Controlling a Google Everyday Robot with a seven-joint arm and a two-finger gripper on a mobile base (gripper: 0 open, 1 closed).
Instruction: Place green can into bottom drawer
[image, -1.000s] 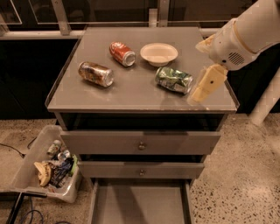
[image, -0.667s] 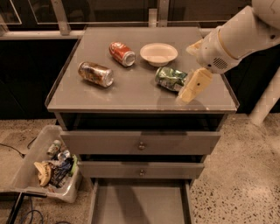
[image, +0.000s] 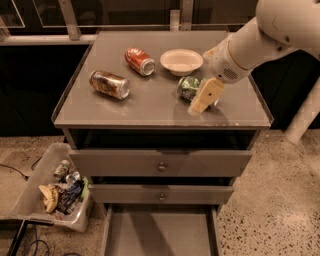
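A: Camera view: where's the green can (image: 187, 87)?
B: On its side on the bench (image: 150, 107), beside the bowl (image: 181, 61). The gripper (image: 202, 98) is against it; fully open.
A: Handling?
B: Likely light, dented, slick, may roll. Grab mid-body, across its width. Bottom drawer (image: 160, 232) stands open.

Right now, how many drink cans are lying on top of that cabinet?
3: the red can at the back, the gold-brown can left, the green can beside the bowl, partly behind the gripper. The arm might hide more.
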